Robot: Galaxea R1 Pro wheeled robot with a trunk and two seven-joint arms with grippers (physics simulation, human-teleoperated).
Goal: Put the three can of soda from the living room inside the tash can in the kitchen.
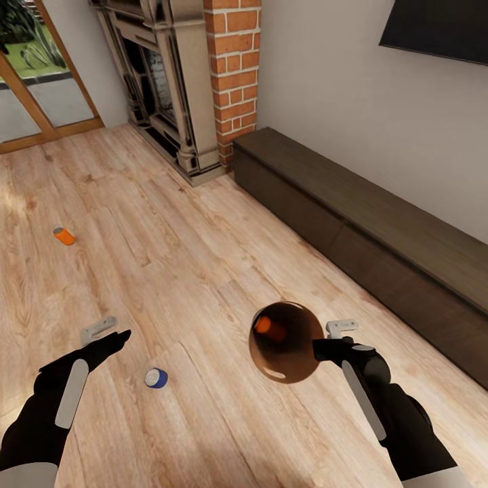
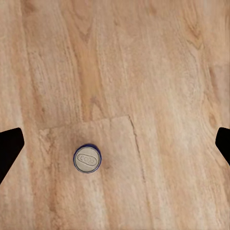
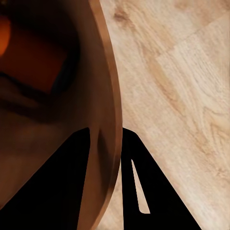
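— Right tool (image 1: 324, 348): how is it set?
— Its fingers are clamped on the rim of the copper-brown trash can (image 1: 285, 342), inside which an orange can (image 1: 270, 328) is seen.
— And the left tool (image 1: 112, 337)?
— Spread wide above the floor (image 1: 203, 257); a blue can (image 1: 156, 377) stands just beside it, another orange can (image 1: 64, 236) stands well apart.

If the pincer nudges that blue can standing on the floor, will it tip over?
Probably. The blue can stands upright on smooth wood floor, narrow for its height, so a push up high could topple it. Being round, it would likely roll then. Its hard-looking sides should suit the open left pincer hanging above it.
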